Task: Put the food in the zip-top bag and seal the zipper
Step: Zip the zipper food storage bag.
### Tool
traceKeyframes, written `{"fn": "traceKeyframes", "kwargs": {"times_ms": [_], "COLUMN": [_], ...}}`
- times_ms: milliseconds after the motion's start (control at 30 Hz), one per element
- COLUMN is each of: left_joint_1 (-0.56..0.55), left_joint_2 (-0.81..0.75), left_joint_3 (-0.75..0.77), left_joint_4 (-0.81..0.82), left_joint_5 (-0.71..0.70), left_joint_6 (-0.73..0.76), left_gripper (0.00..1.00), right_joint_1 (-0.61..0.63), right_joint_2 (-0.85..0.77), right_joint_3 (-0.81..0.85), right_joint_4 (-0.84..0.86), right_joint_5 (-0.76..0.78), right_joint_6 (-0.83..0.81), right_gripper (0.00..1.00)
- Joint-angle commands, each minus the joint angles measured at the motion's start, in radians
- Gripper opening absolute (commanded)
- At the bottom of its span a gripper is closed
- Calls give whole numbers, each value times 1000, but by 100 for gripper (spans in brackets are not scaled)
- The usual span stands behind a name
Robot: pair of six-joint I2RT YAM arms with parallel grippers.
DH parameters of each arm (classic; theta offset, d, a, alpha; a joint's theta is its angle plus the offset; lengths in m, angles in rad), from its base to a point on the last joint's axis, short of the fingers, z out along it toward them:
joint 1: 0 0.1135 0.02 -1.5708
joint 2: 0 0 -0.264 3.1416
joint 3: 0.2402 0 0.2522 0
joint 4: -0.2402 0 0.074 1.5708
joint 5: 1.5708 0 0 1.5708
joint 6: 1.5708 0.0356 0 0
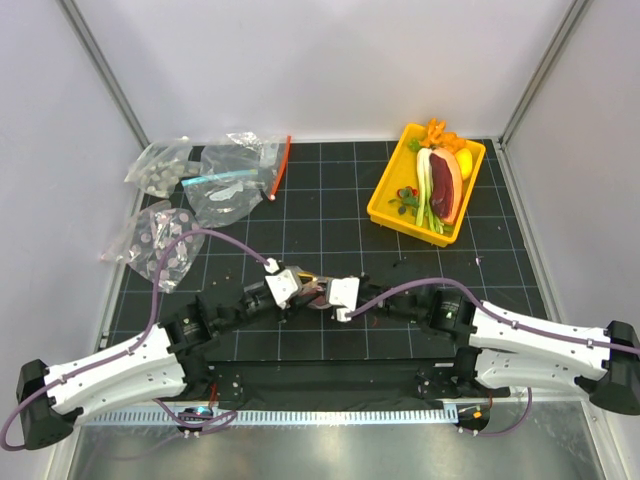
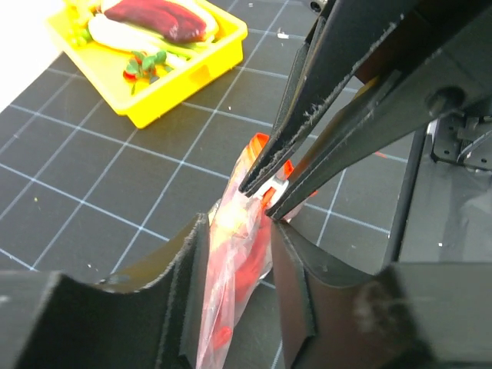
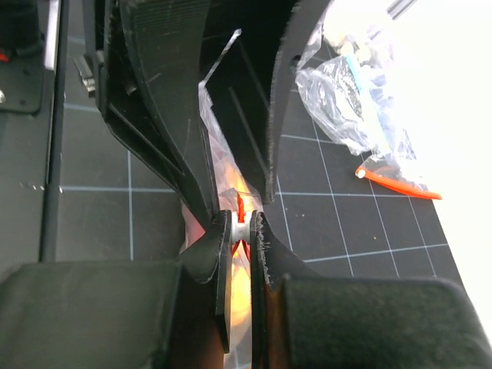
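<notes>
A yellow tray (image 1: 385, 205) sits on the black mat (image 1: 330, 200) (white grid lines), near clear, red-strip bags (image 1: 235, 180).

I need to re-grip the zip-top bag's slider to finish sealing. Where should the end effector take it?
Pinch the small white slider across its two flat sides, coming along the red-orange zipper from the open end. It stands proud of the zip-top bag, which the right end effector holds.

Zip-top bag (image 2: 234, 269) contents mostly hidden btwn gripper fingers, poss. red food; bag bottom cut off.
</notes>
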Motion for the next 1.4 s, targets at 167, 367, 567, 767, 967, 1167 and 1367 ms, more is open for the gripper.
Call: {"fn": "traceKeyframes", "kwargs": {"times_ms": [167, 367, 567, 767, 967, 1167, 1367], "left_joint_1": [1, 1, 1, 1, 1, 1, 1], "left_joint_2": [-30, -33, -156, -250, -271, -296, -331], "left_joint_3": [-14, -17, -56, -98, -103, -116, -121], "left_joint_4": [127, 150, 181, 169, 129, 126, 130], "left_joint_5": [20, -17, -132, -293, -488, -560, -579], "left_joint_6": [44, 41, -2, -31, -57, -74, -68], "left_gripper": [10, 0, 0, 0, 0, 0, 0], "right_joint_1": [-36, -53, -117, -198, -234, -260, -283], "right_joint_2": [-48, -36, -11, 29, 44, 59, 12], "right_joint_3": [15, 23, 35, 64, 77, 101, 112], "right_joint_4": [107, 85, 30, -16, -36, -105, -159], "right_joint_5": [-83, -86, -106, -169, -172, -150, -117], "right_joint_6": [74, 89, 132, 183, 206, 233, 264], "right_gripper": [1, 1, 1, 1, 1, 1, 1]}}
